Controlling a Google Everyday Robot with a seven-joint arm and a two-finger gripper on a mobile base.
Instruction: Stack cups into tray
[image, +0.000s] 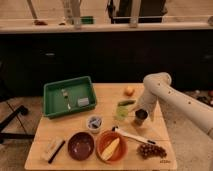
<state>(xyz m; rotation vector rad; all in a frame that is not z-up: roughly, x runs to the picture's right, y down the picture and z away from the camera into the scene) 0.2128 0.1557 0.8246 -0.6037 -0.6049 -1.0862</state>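
The green tray (50, 101) sits at the table's back left, with a fork and a small grey item inside. The light green cup (122, 110) stands near the table's middle, right of the tray. The dark grey tumbler (141, 117) stands just right of it. My gripper (140, 109) comes down from the white arm on the right and sits directly over the tumbler's top, touching or nearly touching it. Both cups are on the table, outside the tray.
An orange fruit (129, 91) lies behind the cups. In front are a small grey cup-like container (94, 122), a brown bowl (81, 145), an orange bowl (111, 146) holding something yellow, a white spoon (132, 135), grapes (151, 150) and a brush (54, 148).
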